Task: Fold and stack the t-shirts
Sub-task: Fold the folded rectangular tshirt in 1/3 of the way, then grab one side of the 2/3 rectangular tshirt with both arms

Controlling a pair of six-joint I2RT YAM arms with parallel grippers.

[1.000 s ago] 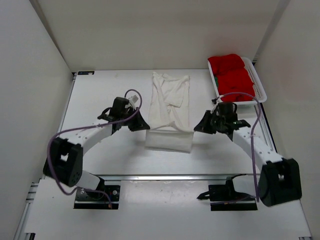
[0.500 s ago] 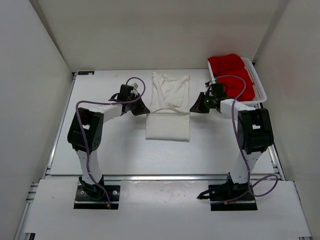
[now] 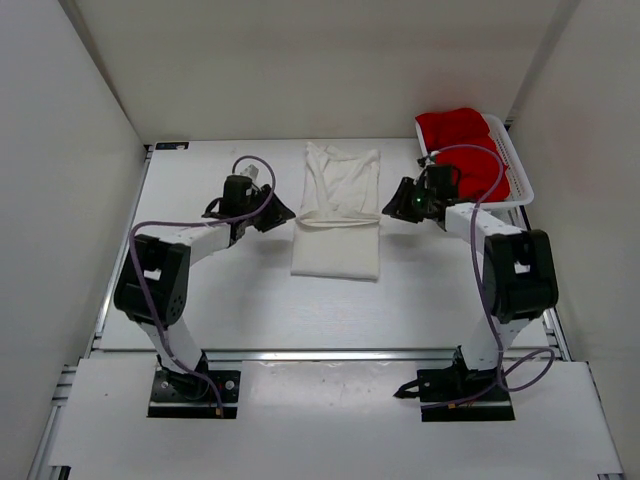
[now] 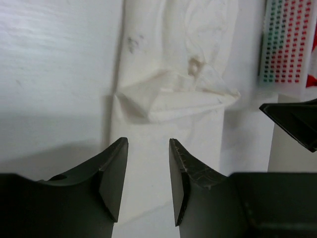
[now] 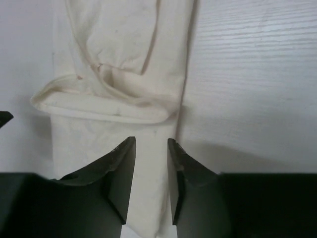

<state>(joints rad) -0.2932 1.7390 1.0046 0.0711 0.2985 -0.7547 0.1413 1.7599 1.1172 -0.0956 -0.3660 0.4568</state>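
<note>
The cream shirt lies mid-frame, folded over once. The left gripper and right gripper flank the fold, jaws spread and empty. The red shirt sits in the basket, upper right, not yet folded or stacked.

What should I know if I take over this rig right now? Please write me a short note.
Left gripper: fingers open, empty, by the left edge of the cream t-shirt.
Right gripper: fingers open, empty, by its right edge.
Cream t-shirt: mid-table, a narrow strip, near end folded up over the middle.
Red t-shirt: unfolded in the white basket, far right. The green t-shirt shows only through the mesh.
Done: first folds on the cream one.
Left: probably one more fold there, then fold red and green and stack all three.
</note>
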